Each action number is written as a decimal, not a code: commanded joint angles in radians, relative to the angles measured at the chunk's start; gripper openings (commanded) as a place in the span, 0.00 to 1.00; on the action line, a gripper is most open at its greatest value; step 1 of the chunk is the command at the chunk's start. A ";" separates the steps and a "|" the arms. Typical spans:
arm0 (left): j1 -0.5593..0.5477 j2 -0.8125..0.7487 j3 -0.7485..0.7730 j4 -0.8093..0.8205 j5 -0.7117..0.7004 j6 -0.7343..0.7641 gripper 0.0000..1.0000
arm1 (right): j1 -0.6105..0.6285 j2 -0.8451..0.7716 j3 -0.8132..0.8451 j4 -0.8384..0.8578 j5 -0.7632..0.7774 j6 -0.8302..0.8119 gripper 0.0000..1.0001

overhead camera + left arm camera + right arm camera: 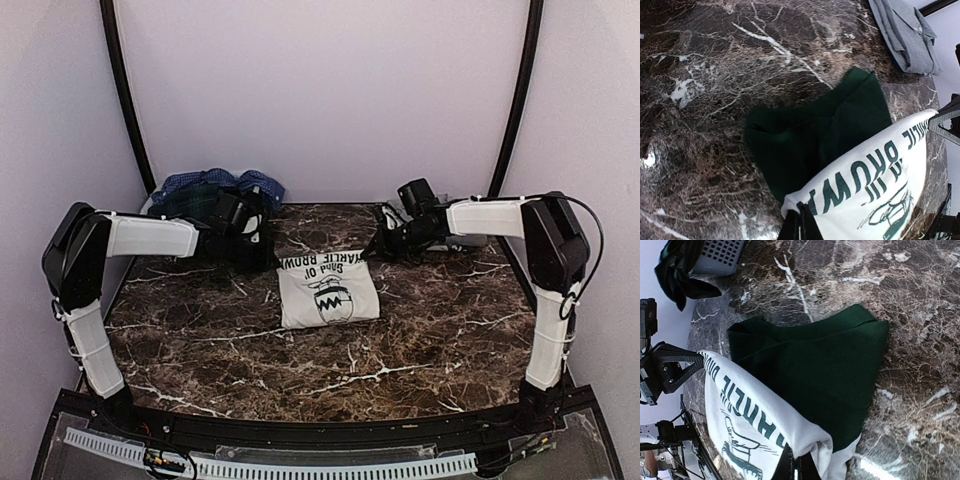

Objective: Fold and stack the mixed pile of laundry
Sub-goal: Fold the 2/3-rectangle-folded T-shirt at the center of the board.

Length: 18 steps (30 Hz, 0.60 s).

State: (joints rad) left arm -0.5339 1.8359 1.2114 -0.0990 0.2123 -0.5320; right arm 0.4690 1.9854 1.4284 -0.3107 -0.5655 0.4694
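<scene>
1. Two claws, left (800, 227) and right (795, 466), each pinch shut on the white tee (328, 290) at its far edge.
2. The tee sits mid-table (430, 345) (lettering upside down), green sleeve (815, 135) showing beneath.
3. The laundry pile (215, 188) is heaped in the far-left corner.

Dark marble table (420, 350): white tee (328, 290) lies btwn L tool (801, 221) & R tool (793, 463); grey shirt (905, 35) by R tool, basket (722, 254) by L tool.

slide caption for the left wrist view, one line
Left tool pinches an edge of the white tee, dark green sleeve lying on the marble table.
</scene>
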 commanded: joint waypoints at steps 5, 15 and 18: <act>0.028 0.157 0.086 0.096 -0.035 0.039 0.00 | -0.031 0.106 0.032 0.121 0.007 -0.014 0.00; 0.027 0.157 0.061 0.072 0.004 0.052 0.00 | -0.012 0.062 -0.096 0.146 -0.012 -0.003 0.00; 0.015 0.107 -0.014 0.074 0.015 0.051 0.00 | 0.013 0.006 -0.211 0.167 -0.002 0.008 0.00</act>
State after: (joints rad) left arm -0.5137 2.0338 1.2858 -0.0063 0.2085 -0.4927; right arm 0.4564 2.0739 1.3346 -0.1642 -0.5732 0.4683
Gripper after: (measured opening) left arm 0.006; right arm 0.006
